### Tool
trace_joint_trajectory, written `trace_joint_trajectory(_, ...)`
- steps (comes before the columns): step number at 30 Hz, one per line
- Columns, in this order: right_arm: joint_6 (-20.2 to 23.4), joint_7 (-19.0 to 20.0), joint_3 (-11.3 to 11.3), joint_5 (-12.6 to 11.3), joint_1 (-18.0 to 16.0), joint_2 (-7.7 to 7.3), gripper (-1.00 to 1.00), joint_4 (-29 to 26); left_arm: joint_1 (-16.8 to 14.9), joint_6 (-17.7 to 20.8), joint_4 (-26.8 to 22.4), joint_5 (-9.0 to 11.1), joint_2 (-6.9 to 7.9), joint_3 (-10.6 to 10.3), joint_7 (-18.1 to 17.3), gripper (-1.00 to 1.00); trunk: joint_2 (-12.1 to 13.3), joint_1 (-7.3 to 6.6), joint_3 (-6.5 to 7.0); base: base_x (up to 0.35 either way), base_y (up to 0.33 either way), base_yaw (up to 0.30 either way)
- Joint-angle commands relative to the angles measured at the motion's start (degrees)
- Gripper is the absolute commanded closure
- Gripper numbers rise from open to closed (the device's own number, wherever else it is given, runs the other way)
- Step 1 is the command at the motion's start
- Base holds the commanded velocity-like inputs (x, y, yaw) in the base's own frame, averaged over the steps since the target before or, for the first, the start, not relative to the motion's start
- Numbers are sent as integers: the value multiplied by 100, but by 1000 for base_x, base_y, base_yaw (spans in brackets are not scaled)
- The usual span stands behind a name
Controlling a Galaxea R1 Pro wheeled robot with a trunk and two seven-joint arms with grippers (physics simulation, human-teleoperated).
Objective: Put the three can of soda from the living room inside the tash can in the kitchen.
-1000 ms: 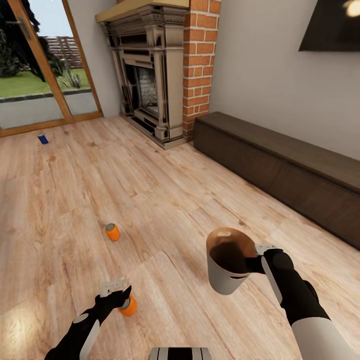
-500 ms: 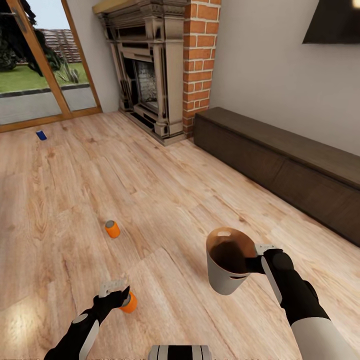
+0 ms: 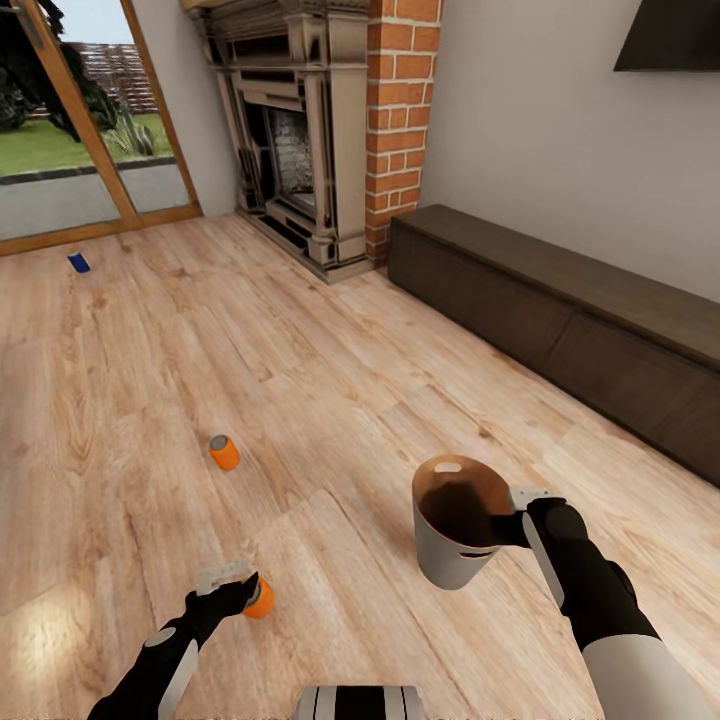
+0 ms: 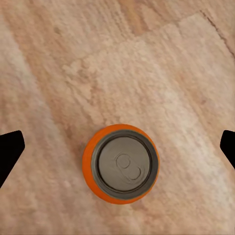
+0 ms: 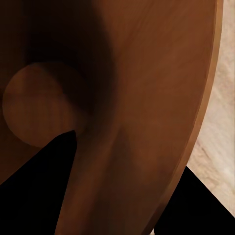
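The left gripper (image 4: 117,147) stands wide open, its dark fingertips (image 4: 11,149) well apart on either side of an upright orange can (image 4: 121,169) on the floor (image 3: 330,400) — not touching it. In the head view this can (image 3: 259,598) sits just beside the left gripper (image 3: 232,585).

The right gripper (image 3: 520,515) is clamped on the rim of the bin (image 3: 452,540), held clear of the floor; its brown inside (image 5: 122,98) looks bare.

A second orange can (image 3: 224,452) stands farther off, toward the fireplace (image 3: 300,140). The blue can (image 3: 79,262) lies left of the fireplace, near the glass door (image 3: 70,130). A dark cabinet (image 3: 560,330) runs along the wall right of the fireplace.
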Motion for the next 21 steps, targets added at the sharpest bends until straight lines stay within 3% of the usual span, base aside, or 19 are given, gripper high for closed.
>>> trace_joint_trajectory(1, -2, 12, 0, -63, -3, 0, 100, -2, 0, 0, 0, 0, 0, 0, 1, -100, 0, -1, -9, 0, 0, 0)
trace_joint_trajectory(13, -2, 12, 0, -63, -1, 0, 100, -2, 0, 0, 0, 0, 0, 0, 2, -100, 0, -1, -107, 1, 0, 0)
trace_joint_trajectory(21, -2, 12, 0, -63, -2, 0, 100, -2, 0, -7, 1, -7, 0, 0, -1, -100, 0, -1, -115, 132, 0, 0)
